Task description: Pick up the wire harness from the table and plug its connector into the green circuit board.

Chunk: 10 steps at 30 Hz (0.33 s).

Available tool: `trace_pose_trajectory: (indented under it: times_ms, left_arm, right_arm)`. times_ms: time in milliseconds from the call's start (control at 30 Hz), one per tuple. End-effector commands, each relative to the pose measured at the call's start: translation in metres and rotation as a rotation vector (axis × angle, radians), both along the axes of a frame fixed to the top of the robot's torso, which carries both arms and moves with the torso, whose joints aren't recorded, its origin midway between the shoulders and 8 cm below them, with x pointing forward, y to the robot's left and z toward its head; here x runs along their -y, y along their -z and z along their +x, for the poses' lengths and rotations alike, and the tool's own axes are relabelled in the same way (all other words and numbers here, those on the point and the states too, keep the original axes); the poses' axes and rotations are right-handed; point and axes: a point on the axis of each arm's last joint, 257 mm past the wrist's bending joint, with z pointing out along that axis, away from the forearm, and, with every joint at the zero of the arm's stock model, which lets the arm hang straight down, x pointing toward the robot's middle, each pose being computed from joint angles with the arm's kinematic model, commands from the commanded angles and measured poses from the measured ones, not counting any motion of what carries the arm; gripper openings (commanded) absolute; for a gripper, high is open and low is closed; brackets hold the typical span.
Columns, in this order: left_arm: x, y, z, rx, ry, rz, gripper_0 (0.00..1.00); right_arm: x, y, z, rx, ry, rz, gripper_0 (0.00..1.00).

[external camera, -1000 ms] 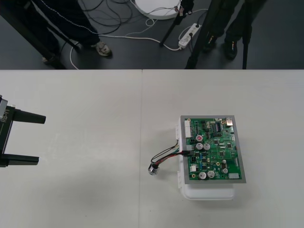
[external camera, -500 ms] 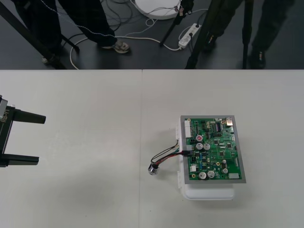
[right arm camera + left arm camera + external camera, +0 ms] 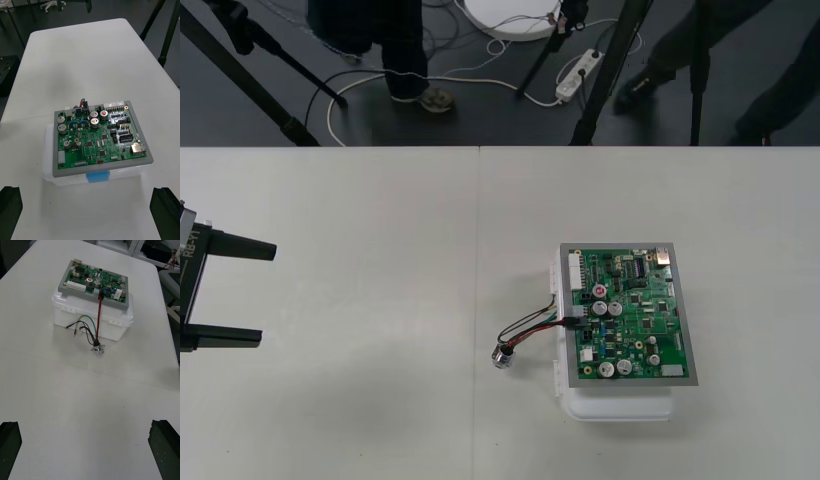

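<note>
Apparently finished: right of centre, the plug (image 3: 578,312) of the wire harness (image 3: 530,328) looks seated in the green circuit board's (image 3: 630,315) left edge, socket (image 3: 503,356) on the table (image 3: 360,400); far-left left gripper (image 3: 268,293) and right gripper (image 3: 86,189) gape empty, only checking left.

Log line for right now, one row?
left claw: open, parked at left of table | right claw: open, facing board | harness: plug in board, socket on table

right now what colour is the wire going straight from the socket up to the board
Red. The wire shows best in the left wrist view.
</note>
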Motion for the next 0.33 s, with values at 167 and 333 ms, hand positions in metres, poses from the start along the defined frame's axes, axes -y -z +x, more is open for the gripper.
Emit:
trace_pose_trajectory:
  times_ms: [167, 333]
  left_arm:
    - [-0.0161, 0.0024, -0.006, -0.043, -0.027, 0.045, 1.0]
    - [-0.0161, 0.0024, -0.006, -0.043, -0.027, 0.045, 1.0]
  right_arm:
    - [0.0034, -0.0039, 0.0014, 0.005, -0.024, -0.047, 1.0]
    - [0.0034, -0.0039, 0.0014, 0.005, -0.024, -0.047, 1.0]
